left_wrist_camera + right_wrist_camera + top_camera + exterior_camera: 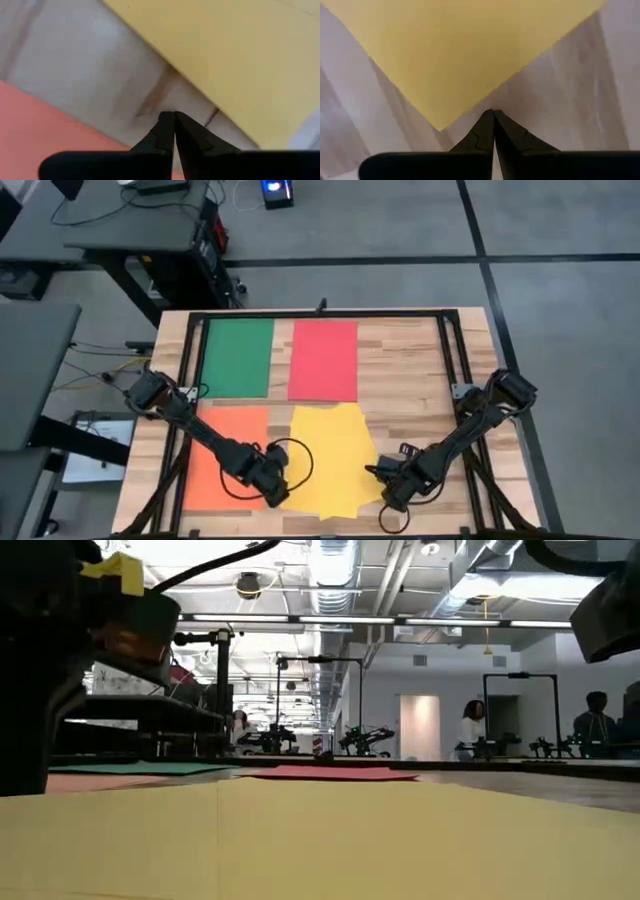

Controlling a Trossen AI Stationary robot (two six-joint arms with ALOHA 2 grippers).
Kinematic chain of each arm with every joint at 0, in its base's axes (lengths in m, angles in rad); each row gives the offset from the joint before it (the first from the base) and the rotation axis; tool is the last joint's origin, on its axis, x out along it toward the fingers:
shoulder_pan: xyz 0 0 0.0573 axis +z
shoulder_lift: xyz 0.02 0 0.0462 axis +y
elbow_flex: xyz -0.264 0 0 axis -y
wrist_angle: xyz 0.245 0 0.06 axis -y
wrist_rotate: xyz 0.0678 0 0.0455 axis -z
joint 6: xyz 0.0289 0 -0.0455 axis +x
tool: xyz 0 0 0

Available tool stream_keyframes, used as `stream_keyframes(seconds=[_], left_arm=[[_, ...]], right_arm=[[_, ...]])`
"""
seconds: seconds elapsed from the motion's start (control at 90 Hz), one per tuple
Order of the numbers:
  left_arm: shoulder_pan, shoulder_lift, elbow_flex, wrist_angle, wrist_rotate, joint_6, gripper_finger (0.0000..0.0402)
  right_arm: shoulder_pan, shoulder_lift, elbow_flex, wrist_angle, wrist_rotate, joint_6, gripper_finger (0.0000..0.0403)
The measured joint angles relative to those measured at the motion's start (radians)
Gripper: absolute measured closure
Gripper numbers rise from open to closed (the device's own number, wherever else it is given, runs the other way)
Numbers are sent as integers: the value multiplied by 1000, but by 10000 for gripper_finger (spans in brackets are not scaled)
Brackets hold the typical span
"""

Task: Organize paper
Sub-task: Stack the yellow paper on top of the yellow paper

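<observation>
No text, label, brand, number or sign can be read on anything in these views.

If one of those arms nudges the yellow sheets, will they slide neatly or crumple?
The yellow paper looks thin and lies flat on the wooden table, so it is probably very light and would likely slide at a nudge. Its outline in the high view is uneven, as it is several sheets lying askew on one another; a sideways push might buckle it. Lifted by one corner, a sheet would probably droop.

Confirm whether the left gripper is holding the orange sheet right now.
No: in the left wrist view the left gripper is shut on nothing, above bare table between the orange sheet and the yellow sheets.
</observation>
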Motion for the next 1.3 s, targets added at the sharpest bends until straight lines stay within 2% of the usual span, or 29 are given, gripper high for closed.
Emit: stream_keyframes(seconds=[0.156, 0.722, 0.944, 1.2, 1.3], left_arm=[[0, 7, 27, 14, 6, 0, 401], [0, 13, 39, 139, 16, -5, 402], [0, 13, 39, 156, 6, -4, 402], [0, 30, 39, 260, -3, 47, 402], [0, 43, 40, 280, -2, 55, 402]], right_arm=[[-19, 8, 40, -13, -23, -25, 402], [-80, 10, 41, 79, -54, -84, 403], [-82, 12, 41, 173, -54, -98, 403], [-91, 27, 41, 331, -54, -134, 403], [-95, 60, 43, 393, -90, -151, 403]])
